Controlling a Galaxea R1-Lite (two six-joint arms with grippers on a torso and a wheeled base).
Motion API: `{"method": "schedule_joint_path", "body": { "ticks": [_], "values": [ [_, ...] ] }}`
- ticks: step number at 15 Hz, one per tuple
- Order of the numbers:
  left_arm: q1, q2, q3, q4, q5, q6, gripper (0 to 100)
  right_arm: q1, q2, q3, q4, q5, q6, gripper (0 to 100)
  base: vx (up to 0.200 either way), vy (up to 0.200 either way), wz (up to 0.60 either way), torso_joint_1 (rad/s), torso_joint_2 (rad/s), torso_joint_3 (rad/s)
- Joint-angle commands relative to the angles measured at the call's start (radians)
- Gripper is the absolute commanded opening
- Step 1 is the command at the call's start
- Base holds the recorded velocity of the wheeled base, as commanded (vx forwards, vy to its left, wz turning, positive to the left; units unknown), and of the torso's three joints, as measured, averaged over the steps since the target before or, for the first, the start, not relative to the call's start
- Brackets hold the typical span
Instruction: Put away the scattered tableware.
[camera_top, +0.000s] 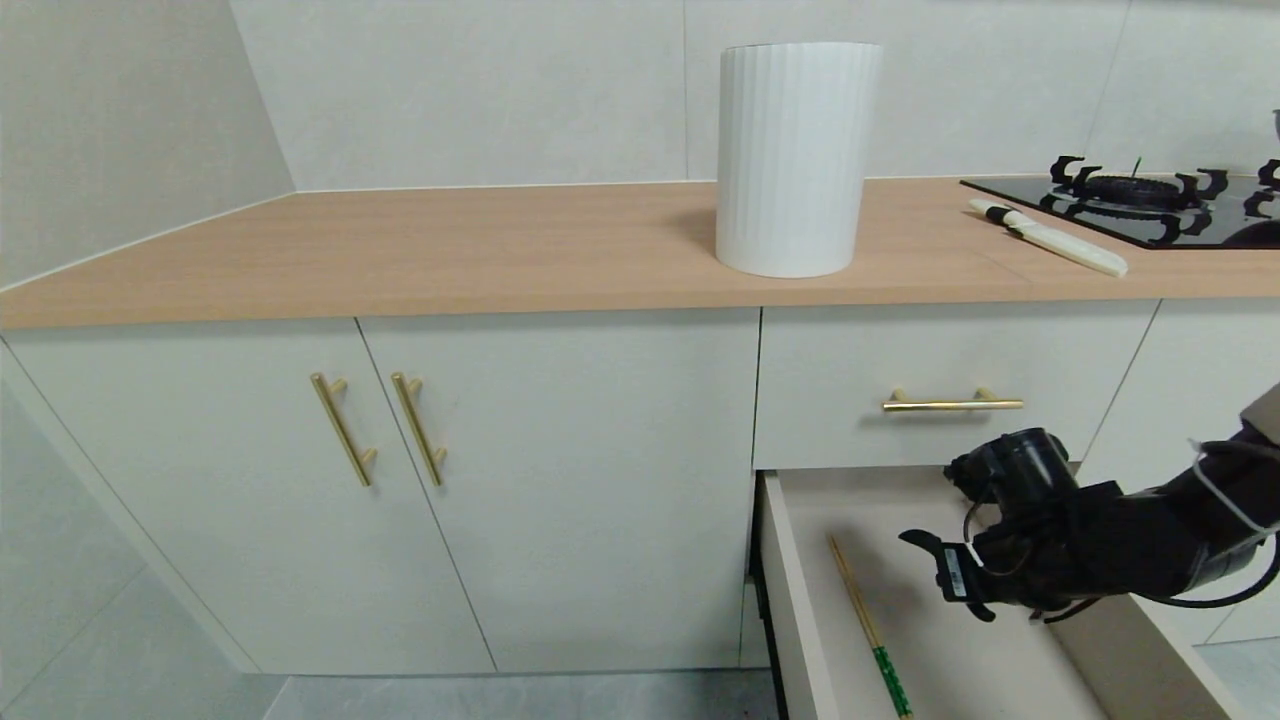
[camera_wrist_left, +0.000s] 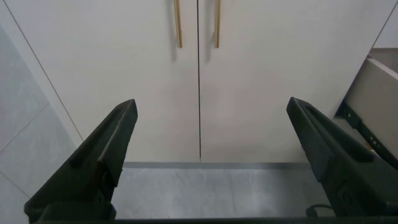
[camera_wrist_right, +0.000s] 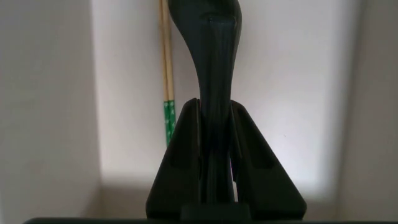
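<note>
Rt pincer (camera_wrist_right: 216, 111) w/ black utensil (camera_wrist_right: 208, 37) over drawer (camera_wrist_right: 298, 81) w/ green-banded wooden chopsticks (camera_wrist_right: 166, 62)

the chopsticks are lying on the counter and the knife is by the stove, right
Not quite: the chopsticks lie in the open drawer, not on the counter, as the head view shows. The knife is by the stove.

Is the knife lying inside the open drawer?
No, the knife lies on the countertop, beside the hob.
</note>
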Motion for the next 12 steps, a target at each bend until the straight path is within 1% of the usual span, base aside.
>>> {"method": "schedule_joint_path", "body": {
  "ticks": [1,2,4,7,12],
  "values": [
    [0.001,0.0,0.001,0.0,0.0,0.0,100,0.014,0.131,0.017,-0.078,-0.034,0.001,0,0.0,0.0,0.0,0.0,0.0,0.0],
    [0.001,0.0,0.001,0.0,0.0,0.0,100,0.014,0.152,0.029,-0.137,-0.047,0.003,0,0.0,0.0,0.0,0.0,0.0,0.0],
    [-0.001,0.0,0.001,0.0,0.0,0.0,100,0.014,0.188,0.041,-0.204,-0.058,0.016,0,0.0,0.0,0.0,0.0,0.0,0.0],
    [0.001,0.0,0.001,0.0,0.0,0.0,100,0.016,0.226,0.04,-0.218,-0.089,0.018,0,0.0,0.0,0.0,0.0,0.0,0.0],
    [0.001,0.0,0.001,0.0,0.0,0.0,100,0.02,0.245,0.038,-0.232,-0.093,0.018,0,0.0,0.0,0.0,0.0,0.0,0.0]
  ]
}}
